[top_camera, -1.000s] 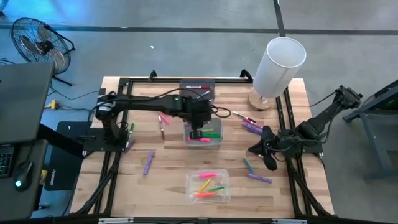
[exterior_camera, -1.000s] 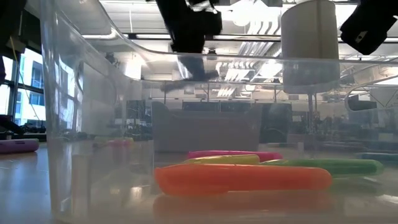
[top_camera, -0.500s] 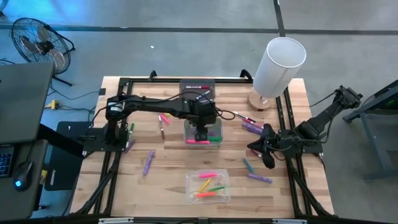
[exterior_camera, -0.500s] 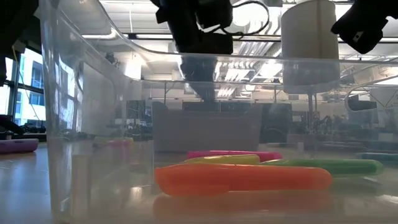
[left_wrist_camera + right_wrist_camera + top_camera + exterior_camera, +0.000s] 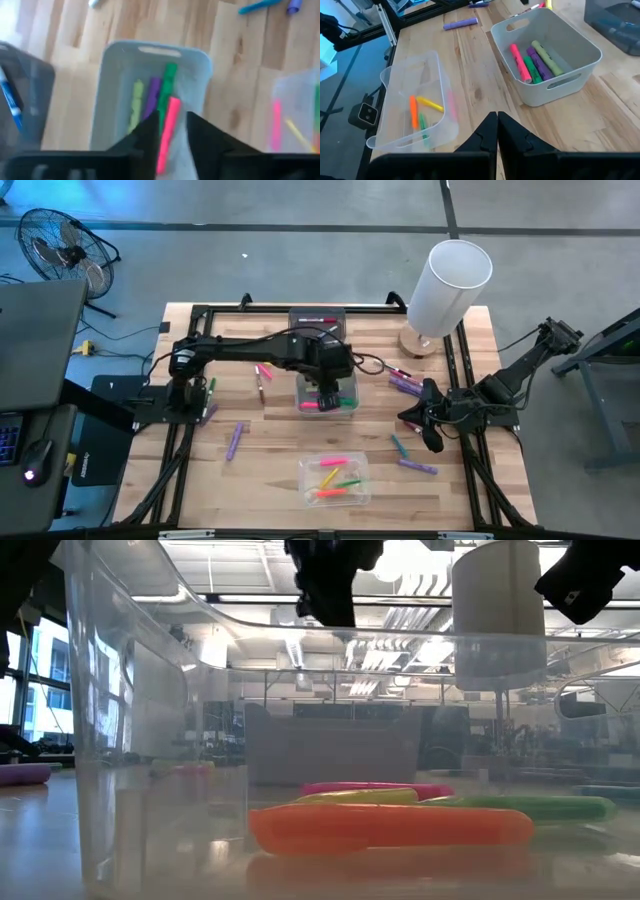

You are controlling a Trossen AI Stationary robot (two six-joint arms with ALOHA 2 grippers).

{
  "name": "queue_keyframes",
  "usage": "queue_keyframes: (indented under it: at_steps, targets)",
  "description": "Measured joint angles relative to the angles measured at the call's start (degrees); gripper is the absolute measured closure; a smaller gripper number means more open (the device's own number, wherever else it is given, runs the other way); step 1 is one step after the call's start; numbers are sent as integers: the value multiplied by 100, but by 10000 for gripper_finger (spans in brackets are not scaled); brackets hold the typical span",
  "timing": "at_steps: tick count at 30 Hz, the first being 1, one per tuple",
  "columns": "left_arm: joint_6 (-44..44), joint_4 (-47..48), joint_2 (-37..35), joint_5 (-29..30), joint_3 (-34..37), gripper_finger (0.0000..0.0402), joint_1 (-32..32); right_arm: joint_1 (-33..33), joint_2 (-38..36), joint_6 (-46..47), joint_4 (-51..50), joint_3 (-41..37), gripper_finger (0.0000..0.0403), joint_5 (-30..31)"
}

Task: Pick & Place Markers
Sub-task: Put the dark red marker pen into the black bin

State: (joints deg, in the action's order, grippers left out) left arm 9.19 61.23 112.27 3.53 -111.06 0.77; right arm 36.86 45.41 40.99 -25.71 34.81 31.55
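Lying nearest the table's front edge, a clear bin (image 5: 334,479) holds orange, yellow, pink and green markers (image 5: 413,112). Farther back at mid-table, the left gripper (image 5: 170,131) hangs over a grey bin (image 5: 570,47), fingers (image 5: 150,131) slightly apart with nothing between them; pink, green, purple and yellow markers (image 5: 532,61) lie inside. Loose purple ones (image 5: 234,442) dot the wood. Off to the right side, the right gripper (image 5: 497,131) waits pressed shut. Beyond stands a white cylinder (image 5: 446,288).

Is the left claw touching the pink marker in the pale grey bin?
Cannot tell. In the left wrist view the left claw overlaps the pink marker lying in the pale grey bin.
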Motion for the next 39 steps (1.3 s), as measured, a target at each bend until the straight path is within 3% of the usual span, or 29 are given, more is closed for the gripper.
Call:
queue_keyframes:
  at_steps: [4, 7, 9, 17, 24, 30, 39]
  targets:
    - [194, 689, -104, -31, 65, 390, -343, 0, 0, 42, -2, 0, 403, -3]
    - [463, 601, -359, 223, 615, 388, -726, 5, 0, 286, -44, 0, 403, -66]
    - [728, 416, -626, 206, 1275, 395, -922, 23, 8, 591, -169, 0, 403, -171]
    - [2092, -1940, -2469, 156, 4296, 400, -1256, 151, 464, 1776, -1123, 0, 403, -744]
    - [2298, -2610, -4241, 544, 5989, 401, -1208, -11, 1234, 2459, -2029, 0, 403, -1849]
    - [2328, -2694, -5547, 659, 6787, 401, -931, -264, 2006, 2790, -2620, -4, 389, -2555]
    - [1542, -2169, -6717, 669, 7078, 401, -328, -326, 2813, 2712, -2203, -4, 300, -3019]
